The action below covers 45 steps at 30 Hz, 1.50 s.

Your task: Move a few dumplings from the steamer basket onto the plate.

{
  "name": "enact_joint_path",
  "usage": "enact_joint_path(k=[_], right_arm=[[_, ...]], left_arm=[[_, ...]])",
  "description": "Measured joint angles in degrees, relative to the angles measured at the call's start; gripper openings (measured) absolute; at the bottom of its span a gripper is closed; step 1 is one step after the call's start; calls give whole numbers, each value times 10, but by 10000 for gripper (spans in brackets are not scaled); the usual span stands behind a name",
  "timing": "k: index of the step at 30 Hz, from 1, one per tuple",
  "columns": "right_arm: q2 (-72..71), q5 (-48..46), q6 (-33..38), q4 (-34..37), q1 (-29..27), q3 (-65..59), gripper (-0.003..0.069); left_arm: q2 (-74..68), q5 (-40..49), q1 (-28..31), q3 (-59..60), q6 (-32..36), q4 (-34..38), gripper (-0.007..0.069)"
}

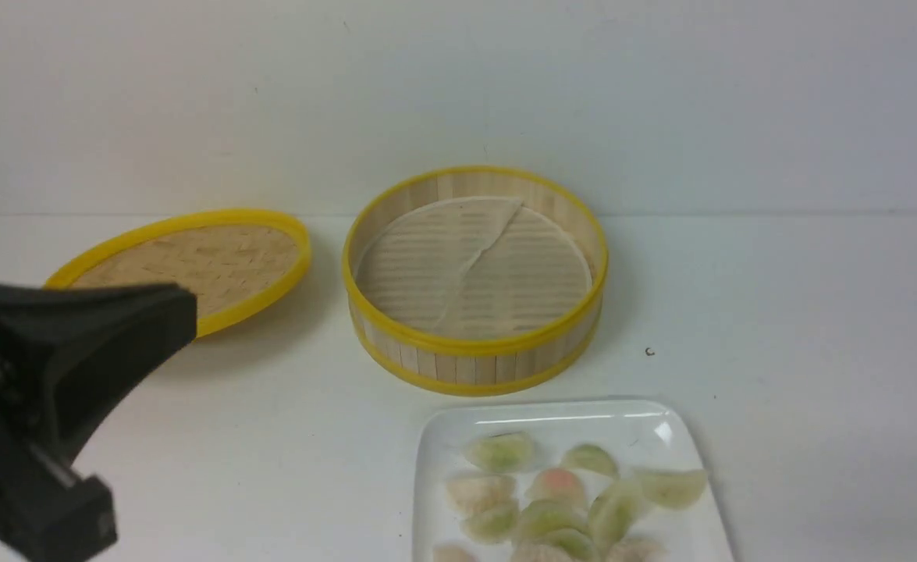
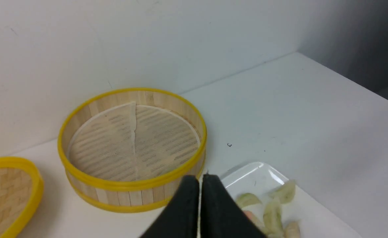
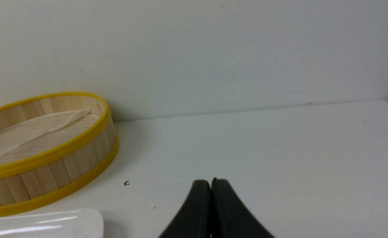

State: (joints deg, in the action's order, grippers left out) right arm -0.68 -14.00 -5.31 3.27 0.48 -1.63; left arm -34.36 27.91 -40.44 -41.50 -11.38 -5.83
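Observation:
The steamer basket (image 1: 475,343) stands at the table's middle back and holds only its whitish paper liner (image 1: 435,265); no dumpling shows inside it. Several dumplings (image 1: 552,499) lie heaped on the white plate (image 1: 442,437) in front of the basket; one green dumpling (image 1: 673,485) lies over the plate's right rim. The basket (image 2: 131,185), plate (image 2: 256,172) and dumplings (image 2: 273,211) also show in the left wrist view. My left gripper (image 2: 200,180) is shut and empty, raised at the left front (image 1: 181,312). My right gripper (image 3: 211,182) is shut and empty above bare table, right of the basket (image 3: 48,155).
The flat woven lid (image 1: 193,265) with a yellow rim lies left of the basket, partly behind my left gripper. A white wall runs along the table's back edge. A small dark speck (image 1: 649,352) lies on the table right of the basket.

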Motion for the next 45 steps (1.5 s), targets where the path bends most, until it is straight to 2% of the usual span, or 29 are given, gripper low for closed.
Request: enact_joint_path(k=[4, 17, 20, 25, 26, 27, 31, 35, 45], right_arm=[[0, 0, 0, 0, 0, 0, -10], [0, 0, 0, 1, 0, 0, -10], [0, 0, 0, 1, 0, 0, -10], [0, 0, 0, 1, 0, 0, -10], [0, 0, 0, 1, 0, 0, -10], [0, 0, 0, 1, 0, 0, -10], [0, 0, 0, 1, 0, 0, -10], [0, -1, 0, 1, 0, 0, -10], [0, -1, 0, 1, 0, 0, -10]], left_arm=[[45, 1, 0, 42, 1, -8, -6], [86, 8, 13, 69, -14, -60, -6], [124, 3, 59, 109, -14, -55, -6], [255, -54, 209, 260, 9, -18, -6], [260, -60, 215, 266, 12, -13, -6], [303, -82, 263, 317, 35, 9, -6], [348, -117, 346, 406, 98, 64, -6], [350, -113, 382, 431, 119, 81, -6], [350, -68, 384, 431, 138, 76, -6]])
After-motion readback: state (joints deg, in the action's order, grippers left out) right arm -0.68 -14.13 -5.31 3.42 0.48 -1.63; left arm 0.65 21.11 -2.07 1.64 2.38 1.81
